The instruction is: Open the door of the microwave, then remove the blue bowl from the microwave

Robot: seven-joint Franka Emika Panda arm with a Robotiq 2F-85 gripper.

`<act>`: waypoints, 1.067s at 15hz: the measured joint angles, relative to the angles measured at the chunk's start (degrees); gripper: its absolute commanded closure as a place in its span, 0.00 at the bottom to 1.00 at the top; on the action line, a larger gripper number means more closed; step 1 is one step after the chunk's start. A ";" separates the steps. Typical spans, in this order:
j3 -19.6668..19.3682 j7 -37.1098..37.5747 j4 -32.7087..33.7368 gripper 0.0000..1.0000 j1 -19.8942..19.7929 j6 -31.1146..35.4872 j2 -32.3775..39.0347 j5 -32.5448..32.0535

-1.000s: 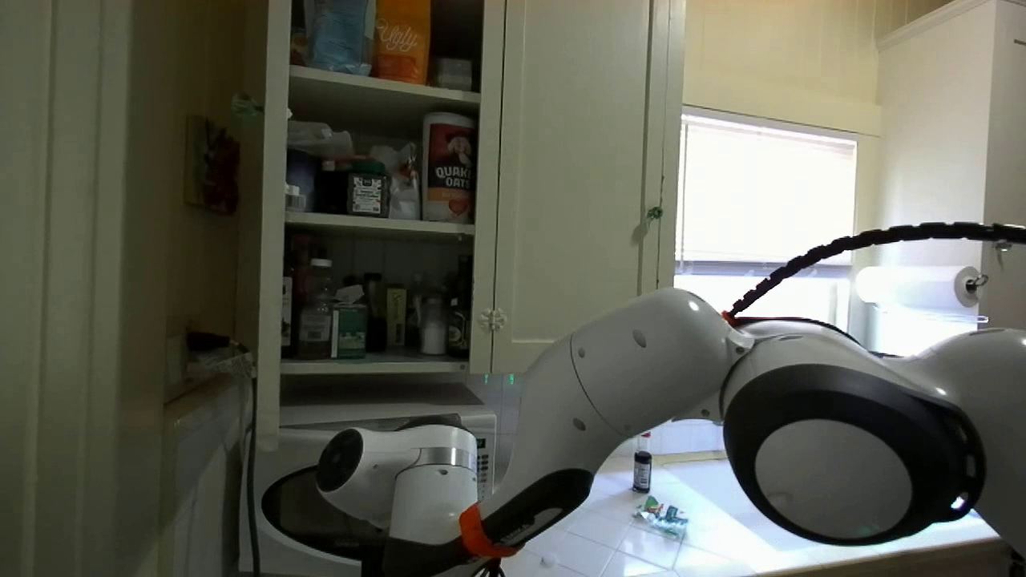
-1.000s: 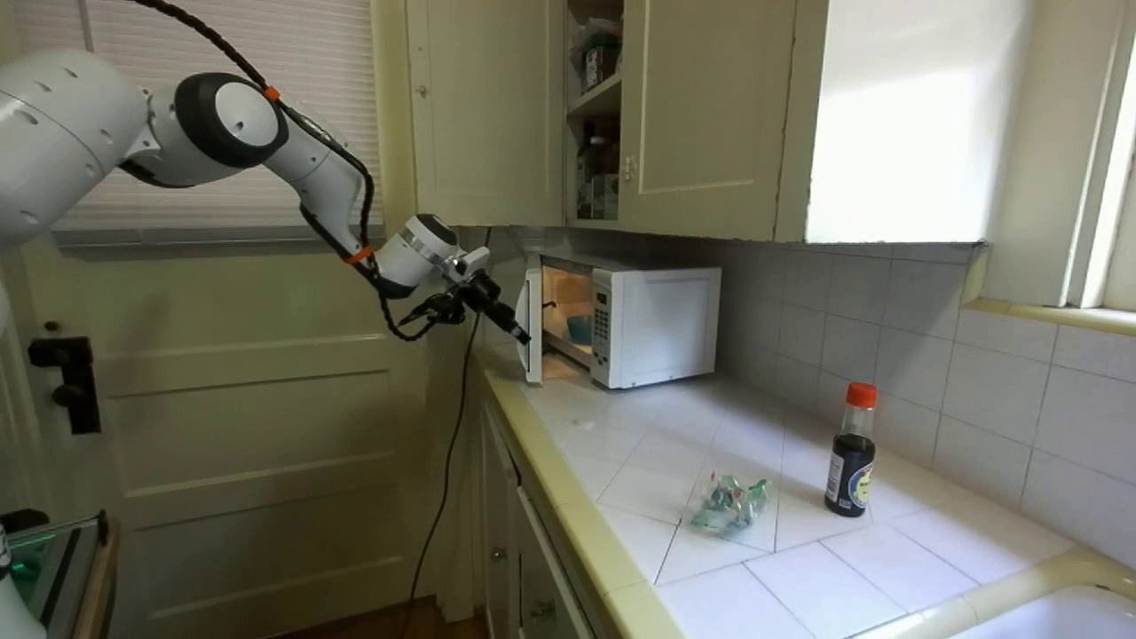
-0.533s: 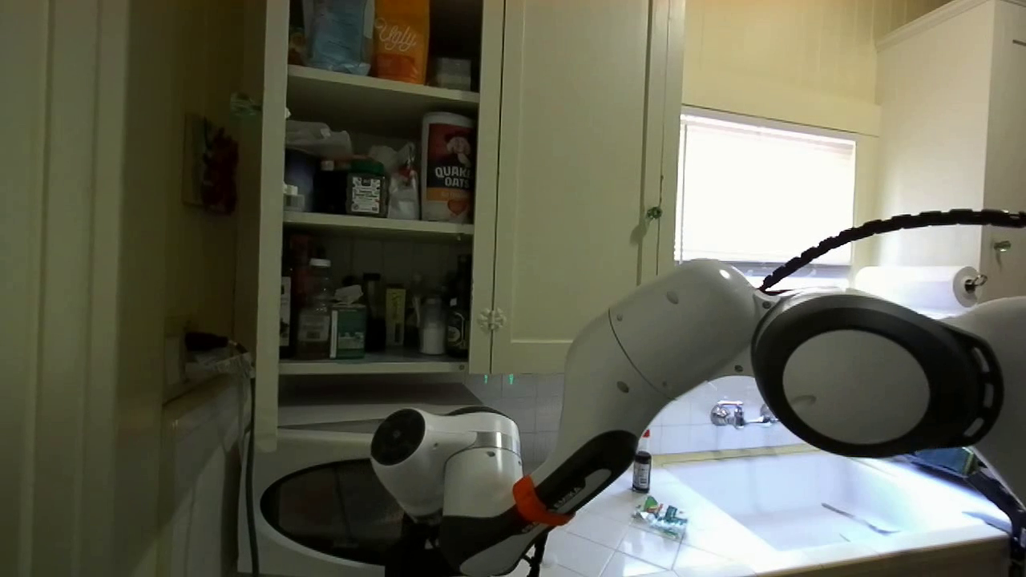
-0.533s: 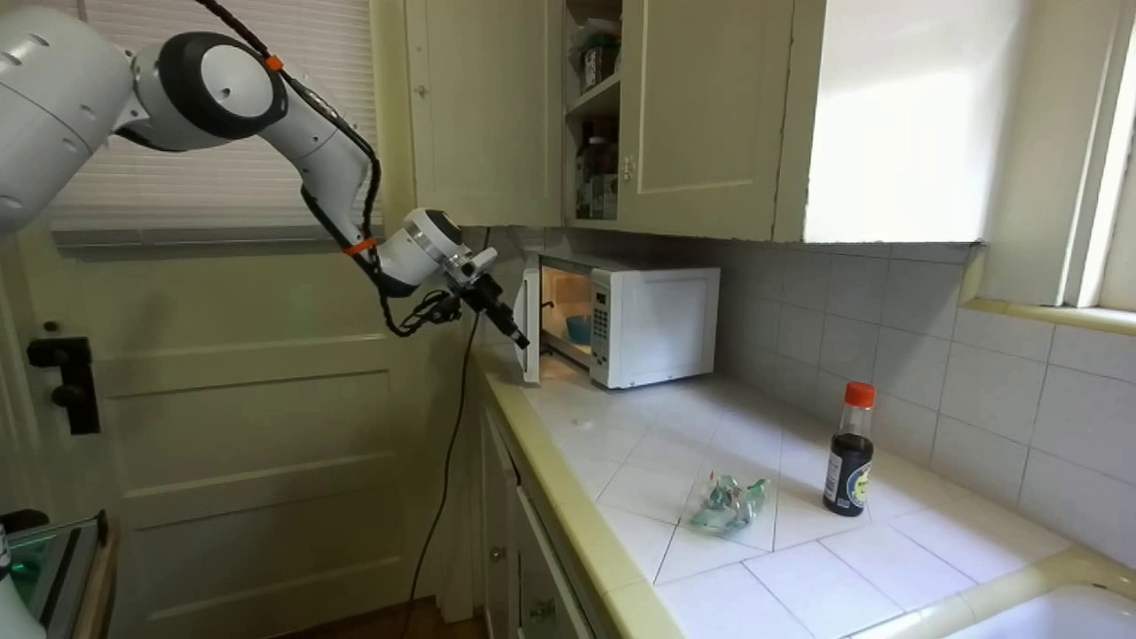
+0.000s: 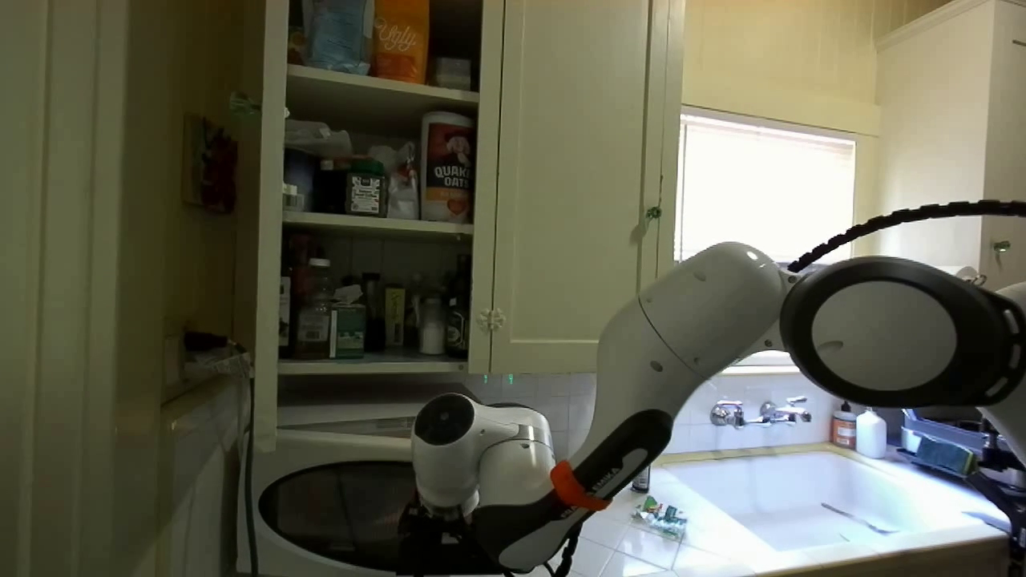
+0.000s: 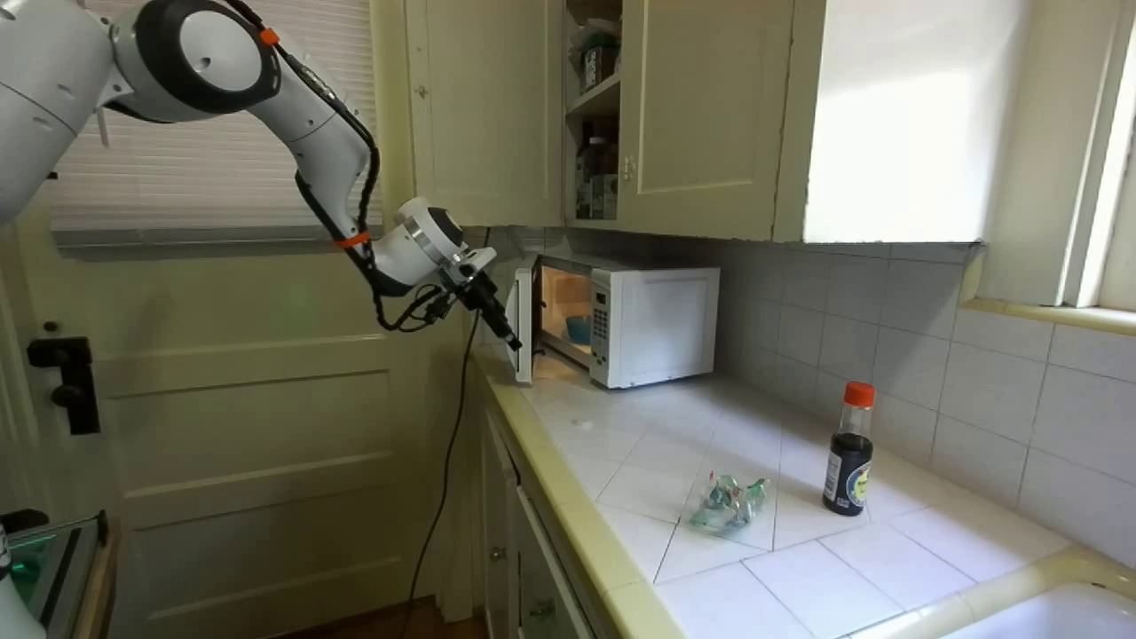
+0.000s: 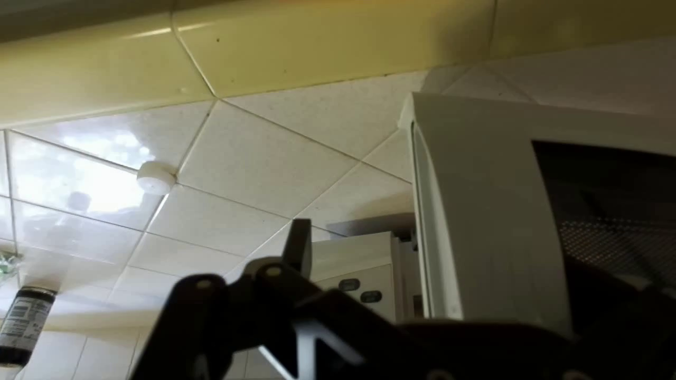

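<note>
The white microwave sits at the far end of the counter, its door partly swung out to the left. Inside the lit cavity rests the blue bowl; the wrist view does not show it. My gripper is close in front of the door's free edge. In the wrist view one finger stands far out to the left, beside the button panel, and the door lies to its right. The opposite finger blends into the dark window. The jaws stand wide, gripping nothing; whether they touch the door I cannot tell.
A red-capped bottle and a crumpled plastic wrapper lie further along the tiled counter. A small white round piece is on the tiles. Upper cabinets hang above the microwave. A sink is beyond the arm.
The arm has stayed close to the microwave, its upper links rising. The gripper shifted slightly away, and the door swung a little wider. The bowl has stayed in place.
</note>
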 measured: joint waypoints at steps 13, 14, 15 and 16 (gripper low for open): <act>5.91 -31.69 -35.41 0.00 -9.15 8.10 -16.15 4.29; 4.81 -32.71 -38.15 0.00 -10.24 10.09 -18.22 1.67; 3.14 -32.83 -40.75 0.00 -11.43 13.41 -20.34 -1.96; 1.10 -32.18 -43.18 0.00 -12.86 17.49 -22.46 -4.97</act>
